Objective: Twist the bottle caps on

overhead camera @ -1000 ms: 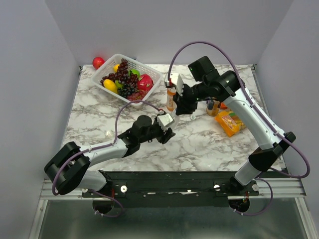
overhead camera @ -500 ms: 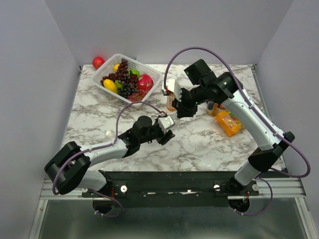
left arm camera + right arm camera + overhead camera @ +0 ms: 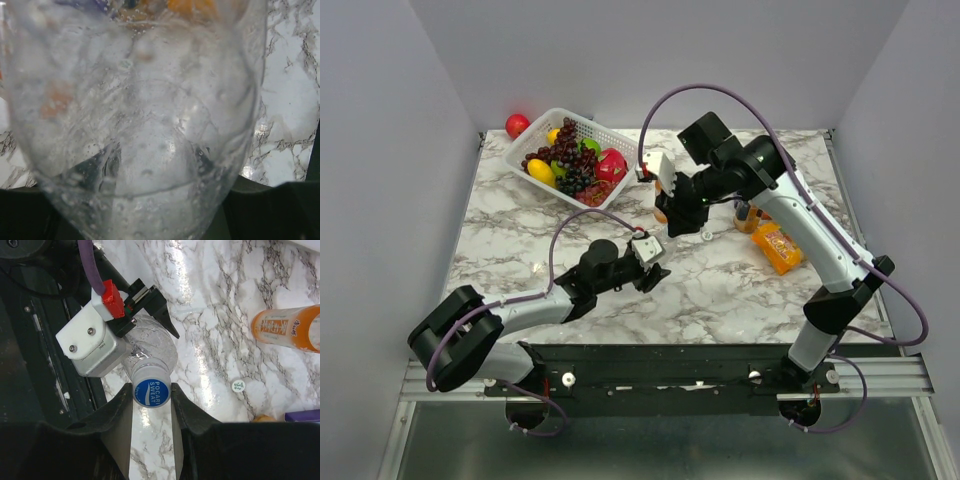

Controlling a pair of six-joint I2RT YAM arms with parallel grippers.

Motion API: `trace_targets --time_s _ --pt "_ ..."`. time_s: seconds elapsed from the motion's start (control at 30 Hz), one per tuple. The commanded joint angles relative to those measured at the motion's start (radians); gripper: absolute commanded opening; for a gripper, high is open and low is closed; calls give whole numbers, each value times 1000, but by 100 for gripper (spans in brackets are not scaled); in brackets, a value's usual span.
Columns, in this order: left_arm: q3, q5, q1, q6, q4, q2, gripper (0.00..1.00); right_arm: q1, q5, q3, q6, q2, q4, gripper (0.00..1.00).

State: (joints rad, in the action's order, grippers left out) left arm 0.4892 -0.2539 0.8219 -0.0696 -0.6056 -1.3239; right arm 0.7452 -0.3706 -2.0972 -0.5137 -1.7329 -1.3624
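Note:
A clear bottle (image 3: 151, 349) is held tilted over the table, and my left gripper (image 3: 146, 310) is shut on its body. In the left wrist view this bottle (image 3: 140, 115) fills the picture, with my left gripper (image 3: 155, 172) showing only as dark fingers (image 3: 106, 167) through the plastic. A blue cap (image 3: 151, 392) sits on the bottle's neck, and my right gripper (image 3: 151, 396) is shut on it, one finger touching each side. From above, my right gripper (image 3: 677, 222) hangs just over my left gripper (image 3: 654, 273). A white cap (image 3: 238, 385) lies loose on the marble beside an orange bottle (image 3: 289, 330).
A white basket (image 3: 542, 129) of fruit stands at the back left, with a red ball (image 3: 517, 125) behind it. A second orange bottle (image 3: 745, 213) and an orange snack packet (image 3: 780, 247) are to the right. The loose white cap (image 3: 706, 236) lies near the right gripper.
My right wrist has swung to the left and turned while staying on the blue cap. The left arm has shifted slightly, still holding the clear bottle.

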Motion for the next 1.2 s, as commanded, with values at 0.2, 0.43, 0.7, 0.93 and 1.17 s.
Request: trace_targets --time_s 0.2,0.43,0.7,0.93,1.17 --pt "-1 -42 17 -52 -155 28 0 -7 50 -70 26 -37 -83 43" --pt "12 -45 17 -42 -148 -4 0 -7 47 -70 29 -31 -92 46" --pt "29 -45 17 -36 -138 -31 0 -7 55 -80 40 -27 -86 53" --pt "29 -44 17 -30 -137 -38 0 -7 45 -83 35 -22 -84 57" --pt "26 -44 17 -19 -149 -46 0 -7 1 -86 41 -16 -93 59"
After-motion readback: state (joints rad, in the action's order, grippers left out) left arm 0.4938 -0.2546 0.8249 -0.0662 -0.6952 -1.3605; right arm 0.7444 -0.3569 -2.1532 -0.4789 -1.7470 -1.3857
